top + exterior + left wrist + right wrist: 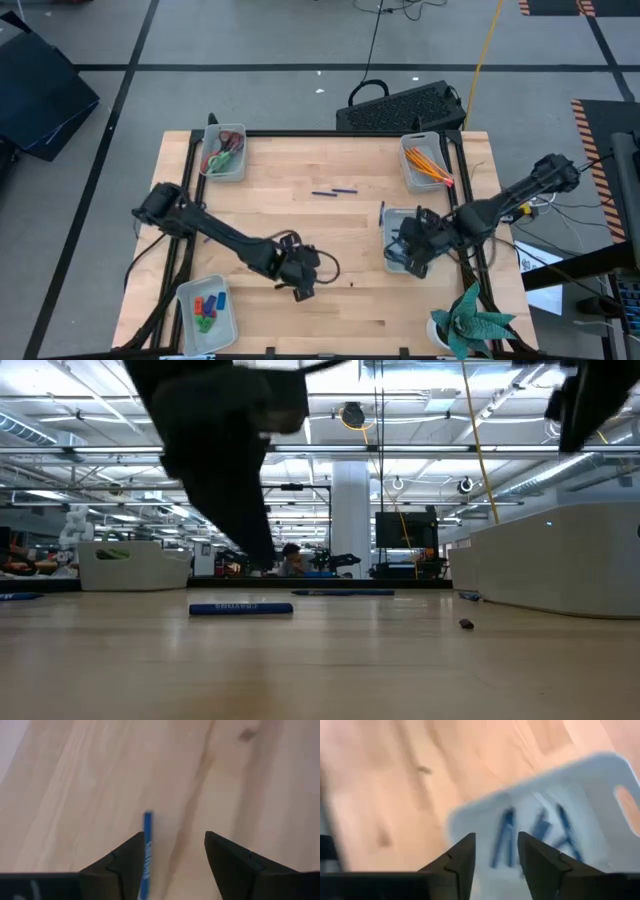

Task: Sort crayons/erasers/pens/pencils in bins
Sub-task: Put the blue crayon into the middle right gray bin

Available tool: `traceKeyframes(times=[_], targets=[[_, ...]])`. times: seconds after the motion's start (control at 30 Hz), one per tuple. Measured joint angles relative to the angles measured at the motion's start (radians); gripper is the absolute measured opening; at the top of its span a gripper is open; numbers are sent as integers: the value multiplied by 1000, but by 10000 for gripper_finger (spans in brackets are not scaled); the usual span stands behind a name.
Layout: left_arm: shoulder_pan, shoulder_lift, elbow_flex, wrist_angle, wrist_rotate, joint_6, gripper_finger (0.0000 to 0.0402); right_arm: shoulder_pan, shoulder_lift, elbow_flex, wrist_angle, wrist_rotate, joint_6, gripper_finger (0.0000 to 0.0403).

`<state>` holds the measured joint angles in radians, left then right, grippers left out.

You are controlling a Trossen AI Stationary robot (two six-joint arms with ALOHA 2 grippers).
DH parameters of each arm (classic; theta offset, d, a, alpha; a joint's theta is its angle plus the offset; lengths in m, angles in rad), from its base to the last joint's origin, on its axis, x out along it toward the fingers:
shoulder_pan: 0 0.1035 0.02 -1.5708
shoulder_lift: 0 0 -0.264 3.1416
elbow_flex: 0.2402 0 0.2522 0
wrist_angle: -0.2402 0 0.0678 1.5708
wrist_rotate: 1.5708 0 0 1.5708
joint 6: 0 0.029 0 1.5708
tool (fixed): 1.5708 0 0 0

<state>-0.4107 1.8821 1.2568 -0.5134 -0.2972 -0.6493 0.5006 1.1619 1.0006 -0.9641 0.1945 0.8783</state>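
Observation:
My left gripper (pixel 301 284) hovers open near the table's front middle, fingers pointing down. A blue pen (pixel 147 851) lies flat on the wood below it, between the fingers and close beside one of them; the low view shows this pen (pixel 240 608) on the table with the fingertips above it. My right gripper (pixel 412 252) is open over the bin (pixel 398 240) at the right, which holds several blue pens (pixel 506 838). Nothing is between its fingers (pixel 495 857). Two more pens (pixel 334 191) lie at the table's middle.
A bin of orange pencils (pixel 428 160) stands at the back right. Another with scissors (pixel 222 152) is at the back left, and one with erasers (pixel 207 310) at the front left. A pen (pixel 381 212) lies by the right bin. A green plant (pixel 470 322) is at the front right.

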Motion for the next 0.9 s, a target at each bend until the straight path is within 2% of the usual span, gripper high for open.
traceKeyframes(times=[0.17,0.3,0.5,0.6,0.67,0.8,0.9], targets=[[-7,39,-31,7,-39,17,184,70,-2,85,162,41,24,123],[-3,31,-111,90,-51,10,182,131,2,92,346,67,-2,112],[13,28,-245,359,-38,4,170,157,4,91,467,70,0,93],[16,29,-283,416,-39,23,134,157,3,91,518,65,-21,87],[16,29,-315,456,-47,22,99,146,-7,107,480,79,-32,86],[19,29,-375,553,-59,65,24,113,-15,208,388,214,-154,86],[43,29,-378,560,-12,90,17,89,-13,275,386,251,-325,86]])
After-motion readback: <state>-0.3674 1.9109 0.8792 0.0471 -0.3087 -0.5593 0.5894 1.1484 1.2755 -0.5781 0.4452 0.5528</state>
